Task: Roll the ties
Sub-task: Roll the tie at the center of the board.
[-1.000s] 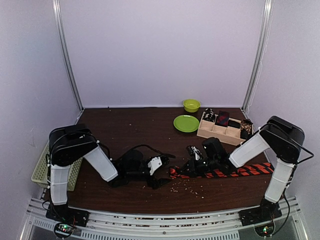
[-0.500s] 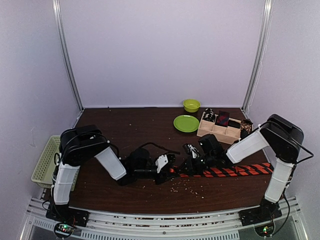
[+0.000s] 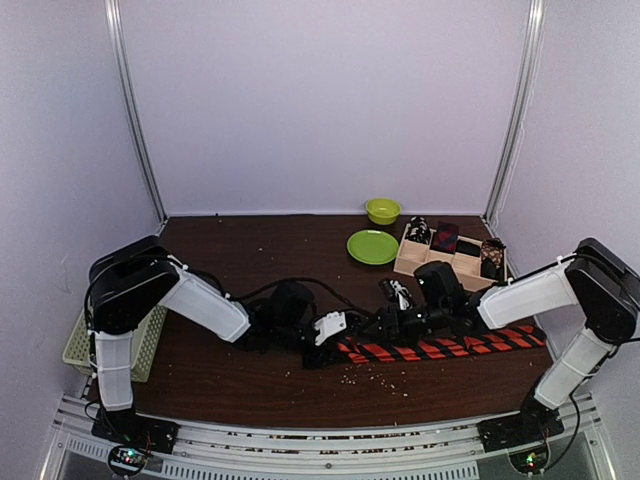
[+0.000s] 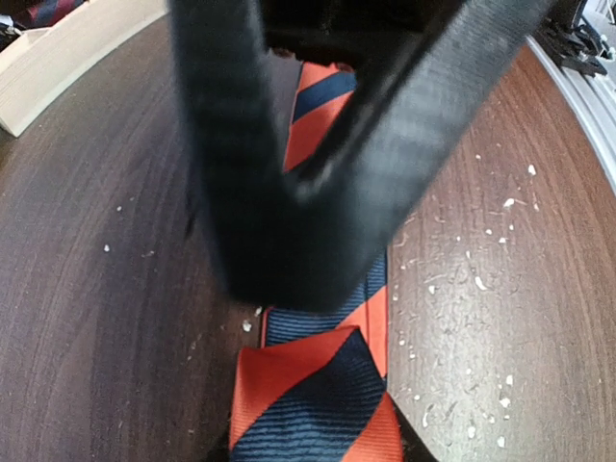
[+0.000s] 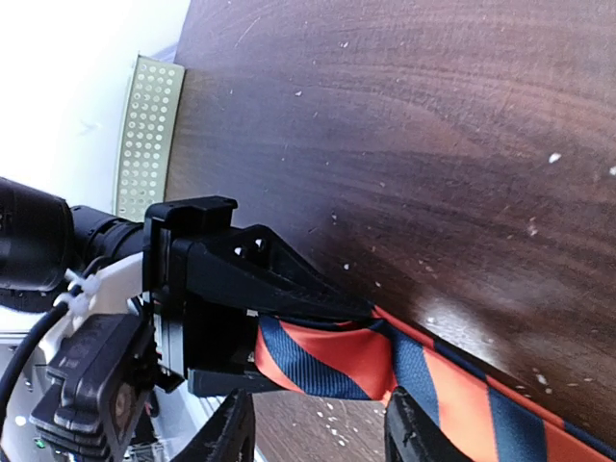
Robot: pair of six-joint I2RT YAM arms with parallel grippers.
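A striped tie (image 3: 440, 347) lies flat along the worktop (image 3: 250, 265), running from the centre to the right edge. The left tool (image 3: 333, 343) is clamped on its folded left end, apparently to pin the start of the roll. The right tool (image 5: 322, 433) sits just beside it, fingers apart, straddling the fabric rather than gripping it. Most of the length lies unrolled, so the job looks barely begun. Far right, a box (image 3: 440, 262) holds other ties (image 3: 444, 238).

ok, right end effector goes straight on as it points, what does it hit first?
Probably the left end effector, straight ahead and clamped on the end of the orange-and-navy striped tie; exact depth is unclear.
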